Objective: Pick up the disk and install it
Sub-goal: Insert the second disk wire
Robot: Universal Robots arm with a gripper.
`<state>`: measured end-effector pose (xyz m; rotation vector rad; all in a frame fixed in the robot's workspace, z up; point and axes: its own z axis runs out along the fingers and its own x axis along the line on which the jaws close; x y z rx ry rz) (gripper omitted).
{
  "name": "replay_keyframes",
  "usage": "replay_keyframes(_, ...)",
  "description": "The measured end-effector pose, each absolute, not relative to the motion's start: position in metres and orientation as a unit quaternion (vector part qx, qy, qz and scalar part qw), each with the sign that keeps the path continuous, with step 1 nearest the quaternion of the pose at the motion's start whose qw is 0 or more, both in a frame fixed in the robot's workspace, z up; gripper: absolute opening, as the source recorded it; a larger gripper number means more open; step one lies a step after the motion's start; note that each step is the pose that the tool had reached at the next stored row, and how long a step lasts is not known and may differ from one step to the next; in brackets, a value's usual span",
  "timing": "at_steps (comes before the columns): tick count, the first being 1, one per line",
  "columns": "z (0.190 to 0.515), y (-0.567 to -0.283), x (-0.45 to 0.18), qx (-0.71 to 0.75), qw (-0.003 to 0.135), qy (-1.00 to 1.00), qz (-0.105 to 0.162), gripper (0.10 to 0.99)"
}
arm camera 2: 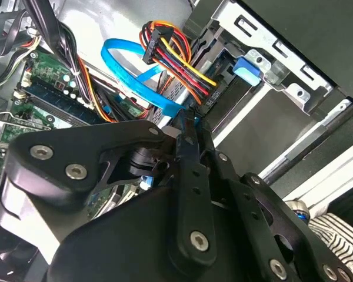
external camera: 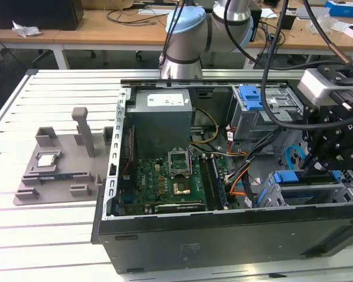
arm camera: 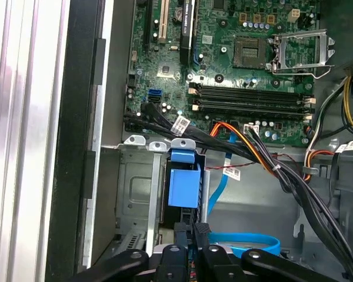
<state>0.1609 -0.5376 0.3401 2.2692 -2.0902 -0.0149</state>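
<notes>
The disk [arm camera: 182,187] stands edge-on in a slot of the grey drive cage [arm camera: 135,194] at the case's front corner. Little of it shows beyond its blue plastic rail [external camera: 285,176]. My gripper [arm camera: 192,227] hangs over that cage on the exterior view's right [external camera: 306,170]. Its black fingers are shut together, with nothing visible between them. The fingertips [arm camera 2: 187,117] sit just short of the blue rail's end, and I cannot tell whether they touch it. A blue tab [arm camera 2: 247,70] shows on the cage's rim beyond the tips.
The open computer case [external camera: 165,247] holds a green motherboard [external camera: 165,182], a power supply [external camera: 162,117] and a second cage with a blue latch [external camera: 253,97]. Orange, red and black cables [arm camera: 265,158] and a blue flat cable [arm camera 2: 135,64] run close to my fingers. A grey fixture [external camera: 53,170] lies on the table.
</notes>
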Motion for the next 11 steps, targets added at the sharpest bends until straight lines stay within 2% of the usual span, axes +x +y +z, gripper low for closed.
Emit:
replay_keyframes(1,0.34,-0.538,0.161,0.735,0.028,-0.677,-0.005,0.173)
replay_keyframes(2,0.34,-0.538,0.161,0.735,0.028,-0.677,-0.005,0.235)
replay_keyframes(7,0.36,-0.537,0.161,0.735,0.028,-0.677,-0.005,0.235)
replay_keyframes(8,0.379,-0.536,0.161,0.735,0.028,-0.677,-0.005,0.106)
replay_keyframes(11,0.38,-0.536,0.161,0.735,0.028,-0.677,-0.005,0.106)
